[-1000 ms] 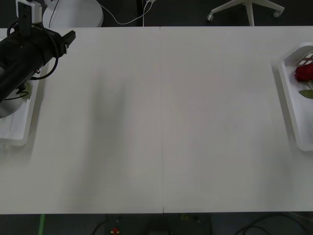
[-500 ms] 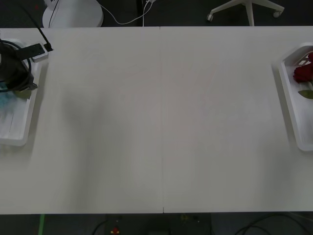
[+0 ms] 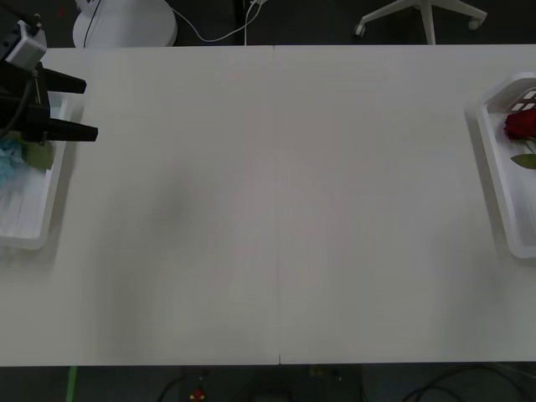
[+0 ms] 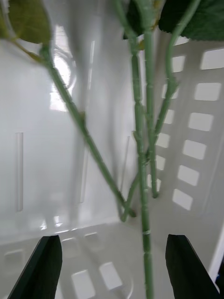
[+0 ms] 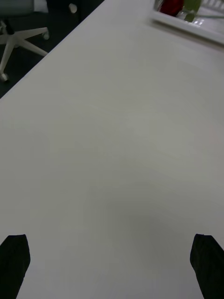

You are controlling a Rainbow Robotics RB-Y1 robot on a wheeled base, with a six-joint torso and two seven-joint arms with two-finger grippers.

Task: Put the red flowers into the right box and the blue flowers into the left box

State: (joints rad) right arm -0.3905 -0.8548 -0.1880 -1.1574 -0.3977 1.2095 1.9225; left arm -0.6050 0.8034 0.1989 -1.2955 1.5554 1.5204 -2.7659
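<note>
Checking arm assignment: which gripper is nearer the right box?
Right. The right gripper hangs just above the right box, fingers open over green stems inside it. The left gripper is across the table, over the left box.

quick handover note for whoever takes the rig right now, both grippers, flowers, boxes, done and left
Left gripper: open, empty, at the left box, pointing over the table.
Right gripper: open, empty, above green stems inside the right box.
Blue flowers lie in the left box; red flowers in the right box.
Done: no flowers lie on the table between the boxes.
Left: likely just retract both arms.
</note>
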